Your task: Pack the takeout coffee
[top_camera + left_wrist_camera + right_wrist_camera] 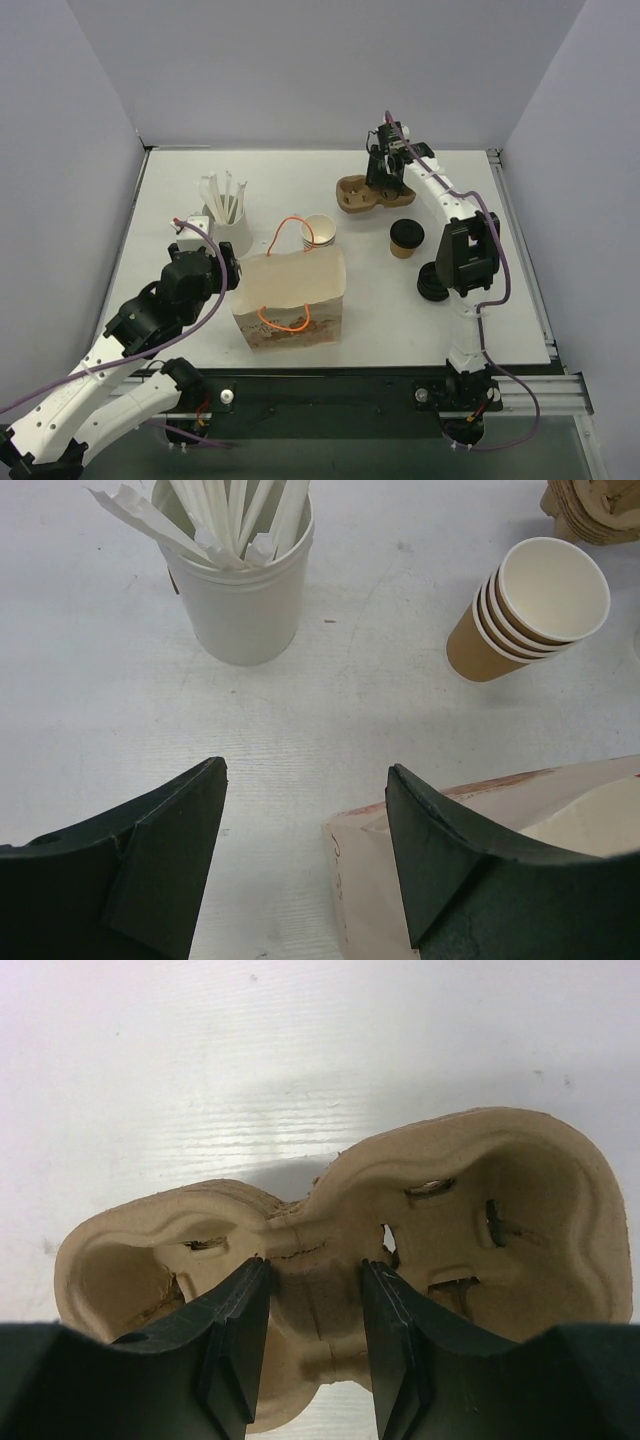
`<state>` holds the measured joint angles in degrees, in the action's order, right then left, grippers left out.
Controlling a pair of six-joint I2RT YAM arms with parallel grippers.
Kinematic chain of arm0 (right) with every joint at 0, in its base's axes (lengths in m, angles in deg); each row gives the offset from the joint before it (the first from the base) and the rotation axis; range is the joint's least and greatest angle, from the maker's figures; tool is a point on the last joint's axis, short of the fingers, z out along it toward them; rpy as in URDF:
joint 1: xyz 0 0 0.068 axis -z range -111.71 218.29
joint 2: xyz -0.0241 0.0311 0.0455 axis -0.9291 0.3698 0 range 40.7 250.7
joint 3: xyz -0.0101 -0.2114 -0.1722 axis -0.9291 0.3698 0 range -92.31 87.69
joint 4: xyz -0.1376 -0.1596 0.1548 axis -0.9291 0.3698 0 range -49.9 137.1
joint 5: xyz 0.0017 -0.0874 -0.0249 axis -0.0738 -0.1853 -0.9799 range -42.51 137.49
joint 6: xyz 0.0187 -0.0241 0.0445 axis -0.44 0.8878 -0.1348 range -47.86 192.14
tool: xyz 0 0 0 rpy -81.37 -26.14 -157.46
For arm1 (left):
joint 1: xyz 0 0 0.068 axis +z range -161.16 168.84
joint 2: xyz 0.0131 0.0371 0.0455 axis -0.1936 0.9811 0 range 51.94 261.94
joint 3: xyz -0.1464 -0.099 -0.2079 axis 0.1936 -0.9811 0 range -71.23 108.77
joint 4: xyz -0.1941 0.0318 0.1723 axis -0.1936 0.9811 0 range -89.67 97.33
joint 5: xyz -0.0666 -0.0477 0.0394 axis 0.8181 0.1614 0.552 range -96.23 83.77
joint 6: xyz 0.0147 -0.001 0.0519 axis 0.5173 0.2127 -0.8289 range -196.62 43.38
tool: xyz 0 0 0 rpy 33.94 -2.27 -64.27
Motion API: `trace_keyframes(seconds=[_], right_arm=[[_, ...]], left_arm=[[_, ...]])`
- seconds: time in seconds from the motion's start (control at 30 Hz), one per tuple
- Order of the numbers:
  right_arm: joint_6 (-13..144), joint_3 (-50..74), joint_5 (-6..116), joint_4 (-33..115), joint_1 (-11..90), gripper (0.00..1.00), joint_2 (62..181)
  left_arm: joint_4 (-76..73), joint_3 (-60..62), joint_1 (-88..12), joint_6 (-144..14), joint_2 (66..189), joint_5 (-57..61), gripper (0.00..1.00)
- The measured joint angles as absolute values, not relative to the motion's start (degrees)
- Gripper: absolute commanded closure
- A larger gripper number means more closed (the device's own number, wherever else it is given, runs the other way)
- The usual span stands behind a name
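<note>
- A white counter [400, 320] boxed in by plain pale grey walls [300, 70]. Two white-and-black robot arms reach in from the near edge.
- Only the overhead view shows the takeout coffee [405, 239]. It is a small tan cup with its black lid on, standing upright on the right half of the counter. A cup carrier [362, 194] lies behind it and a stack of black lids [432, 284] lies nearer the arms. Neither end effector touches it.
- The right wrist view shows the grip. The right end effector [315, 1310] is clenched across the narrow middle bridge of the moulded-pulp cup carrier, with one finger over each of its two wells.
- The left wrist view shows the left end effector [305, 780] released. Its jaws stand wide apart over bare counter, just left of a paper bag [560, 830].
- From overhead, the paper bag stands mid-counter with its mouth open upward and a pale interior. It has orange cord handles [289, 219].
- A white tub [240, 600] ahead of the left end effector holds paper-wrapped straws [215, 520] standing on end.
- A stack of tan cups [520, 615], nested and white inside, sits just behind the bag, between the tub and the carrier.
- Faint reddish marks run along the bag's side and lower front, too small to read.
</note>
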<state>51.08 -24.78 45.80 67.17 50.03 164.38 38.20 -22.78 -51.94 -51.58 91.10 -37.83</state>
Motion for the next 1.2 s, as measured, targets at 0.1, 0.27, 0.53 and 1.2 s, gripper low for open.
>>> trace_keyframes(seconds=[0.1,0.27,0.53,1.2], right_arm=[[52.1,-24.8,42.9,67.1,50.3,0.64,164.4],[55.2,-24.8,38.7,67.3,49.6,0.62,164.4],[53.2,-24.3,43.7,66.8,49.9,0.62,164.4],[54.3,-24.3,42.8,65.6,50.2,0.64,164.2]], left_arm=[[38.2,-23.0,-51.9,-51.6,90.9,-37.8,0.25],[38.2,-23.0,-51.9,-51.5,90.6,-37.7,0.25],[37.3,-23.0,-51.9,-51.5,91.2,-37.4,0.25],[37.0,-23.6,-51.9,-51.4,91.3,-37.5,0.25]])
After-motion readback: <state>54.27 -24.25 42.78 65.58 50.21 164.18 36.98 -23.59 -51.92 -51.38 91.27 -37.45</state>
